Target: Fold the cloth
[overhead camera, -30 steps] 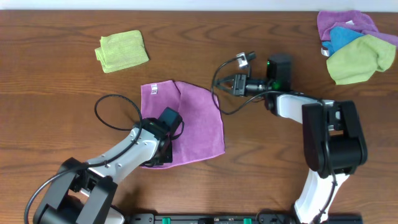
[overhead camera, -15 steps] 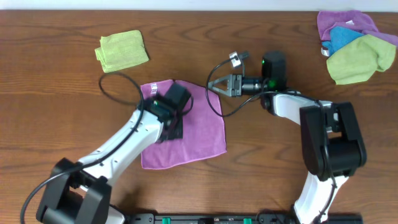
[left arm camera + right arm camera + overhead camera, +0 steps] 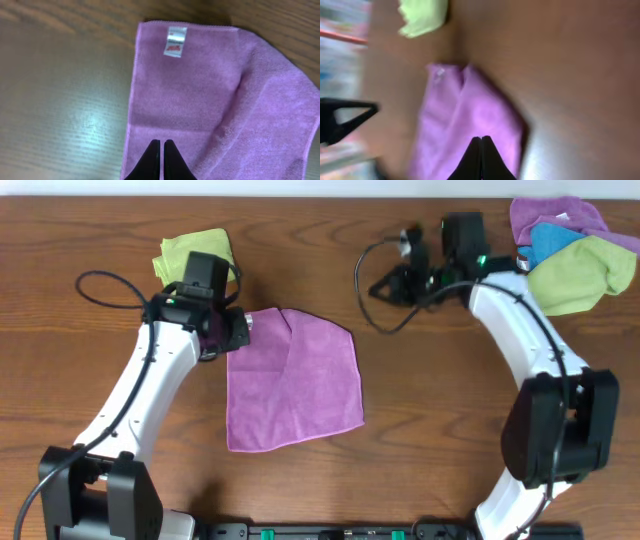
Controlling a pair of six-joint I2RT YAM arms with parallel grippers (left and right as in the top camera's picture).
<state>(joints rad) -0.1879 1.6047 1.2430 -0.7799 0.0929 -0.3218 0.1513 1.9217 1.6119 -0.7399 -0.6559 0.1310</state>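
Observation:
The magenta cloth lies spread flat on the wooden table, with a crease running down from its top edge and a white tag near its upper left corner. My left gripper is at that upper left corner. In the left wrist view its tips are shut and empty over the cloth, just inside its left edge, with the tag ahead. My right gripper is off the cloth, up and to its right. In the blurred right wrist view its tips are shut, with the cloth beyond them.
A lime-green cloth lies at the back left, partly under my left arm, and also shows in the right wrist view. A pile of purple, blue and green cloths sits at the back right.
My left arm has swung from over the cloth's middle up and left to its tag corner. My right arm has pulled back up and right, and its jaws have closed. The cloth now shows except for that corner.

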